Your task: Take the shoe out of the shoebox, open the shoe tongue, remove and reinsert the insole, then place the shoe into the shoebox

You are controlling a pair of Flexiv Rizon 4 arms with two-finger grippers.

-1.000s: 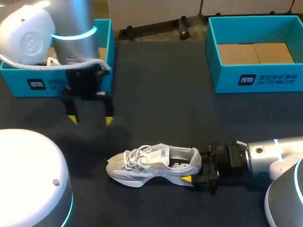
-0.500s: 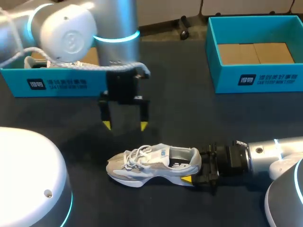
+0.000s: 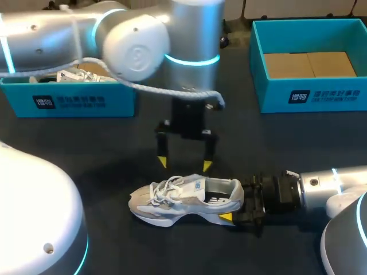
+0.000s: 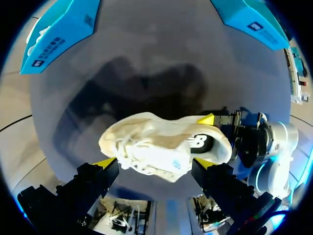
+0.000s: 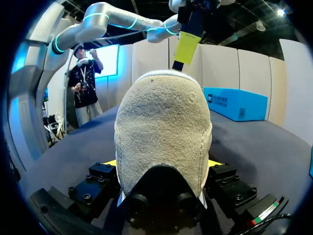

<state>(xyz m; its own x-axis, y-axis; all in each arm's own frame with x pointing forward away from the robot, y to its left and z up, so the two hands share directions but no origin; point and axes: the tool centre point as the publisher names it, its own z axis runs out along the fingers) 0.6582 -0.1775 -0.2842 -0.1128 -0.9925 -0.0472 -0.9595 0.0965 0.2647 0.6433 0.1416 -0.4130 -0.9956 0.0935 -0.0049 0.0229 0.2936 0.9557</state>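
Grey-white shoe (image 3: 183, 197), heel clamped in right end effector (image 3: 232, 207), left end effector (image 3: 184, 165) parted above it — dark-lettered teal shoebox (image 3: 321, 97) beyond

We find dark print on the front wall of both teal boxes: a square emblem with two lines of small characters, on the left shoebox (image 3: 69, 103) at the table's (image 3: 258, 143) far left corner and the right shoebox (image 3: 321, 97) at its far right corner. The shoe (image 3: 183, 197) bears a small emblem on its tongue, and the left wrist view shows another on the insole (image 4: 198, 143) at the heel. We cannot read any numbers.
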